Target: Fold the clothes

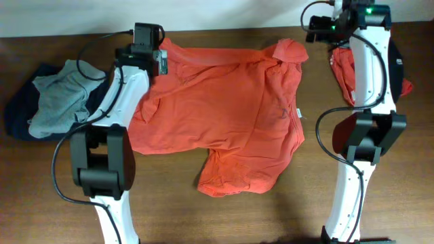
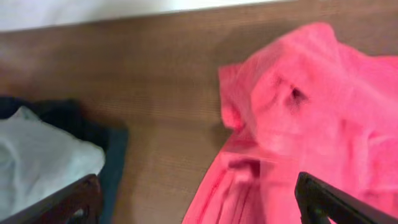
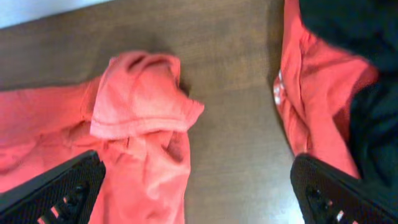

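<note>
The orange-red T-shirt (image 1: 224, 115) lies spread and wrinkled across the middle of the table, its side with a small dark print up. My left gripper (image 1: 161, 59) hovers over the shirt's far left corner. In the left wrist view that gripper (image 2: 199, 211) is open, its dark fingers (image 2: 68, 202) wide apart above the shirt's edge (image 2: 311, 112) and bare wood. My right gripper (image 1: 320, 30) is at the far right, just beyond the shirt's bunched sleeve (image 3: 140, 93). It (image 3: 196, 199) is open too, one finger over the sleeve and the other finger (image 3: 336, 193) over another red garment (image 3: 317, 93).
At the left a pale grey-green garment (image 1: 57, 102) lies on a navy one (image 1: 17, 115). At the far right, partly under the right arm, sit the other red garment (image 1: 342, 71) and a black one (image 1: 397, 64). The table's far edge meets a white wall (image 1: 217, 13).
</note>
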Controlling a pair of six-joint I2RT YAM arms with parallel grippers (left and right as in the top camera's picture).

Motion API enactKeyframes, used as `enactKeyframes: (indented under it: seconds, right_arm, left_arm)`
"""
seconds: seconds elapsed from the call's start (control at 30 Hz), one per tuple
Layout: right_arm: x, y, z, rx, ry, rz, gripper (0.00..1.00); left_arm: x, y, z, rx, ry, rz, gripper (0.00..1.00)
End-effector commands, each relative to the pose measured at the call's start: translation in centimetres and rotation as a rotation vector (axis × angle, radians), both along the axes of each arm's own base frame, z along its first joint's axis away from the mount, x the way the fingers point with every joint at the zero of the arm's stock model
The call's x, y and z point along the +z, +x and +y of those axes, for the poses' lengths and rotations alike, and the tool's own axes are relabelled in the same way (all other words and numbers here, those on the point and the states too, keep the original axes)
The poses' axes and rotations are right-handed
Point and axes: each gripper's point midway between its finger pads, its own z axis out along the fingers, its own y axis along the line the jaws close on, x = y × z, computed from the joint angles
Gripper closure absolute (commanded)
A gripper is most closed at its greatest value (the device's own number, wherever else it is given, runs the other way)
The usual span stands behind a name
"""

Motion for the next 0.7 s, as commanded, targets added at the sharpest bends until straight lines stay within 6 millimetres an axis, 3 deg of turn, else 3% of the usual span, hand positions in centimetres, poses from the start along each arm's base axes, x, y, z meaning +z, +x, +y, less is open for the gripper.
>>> enactKeyframes:
  seconds: [0.0,0.17,0.33,0.47,0.67]
  right_arm:
    - [6.3,-1.4,-0.1,-0.053,0.022,-0.095,0.01]
    - [10.9,-5.4,0.9,-0.043,0.055,-0.094,0.01]
    - [15.2,-11.0,1.6,-0.044,0.056,-0.076,0.01]
    - [17.5,-15.5,2.1,-0.045,0.058,-0.048,0.01]
    - [19.4,-18.5,2.9,-0.032,0.078,-0.063,0.01]
  left_arm:
    - [8.9,-0.1,0.0,-0.011,-0.046,-0.136,0.01]
    - [15.9,-3.5,-0.9,-0.068,-0.109,-0.162,0.01]
    - [21.5,-9.3,-0.8,-0.059,-0.183,-0.188,0.01]
    - [22.6,-14.1,-0.1,0.021,-0.245,-0.141,0.01]
    - [19.7,-18.8,0.6,0.157,-0.298,0.032,0.01]
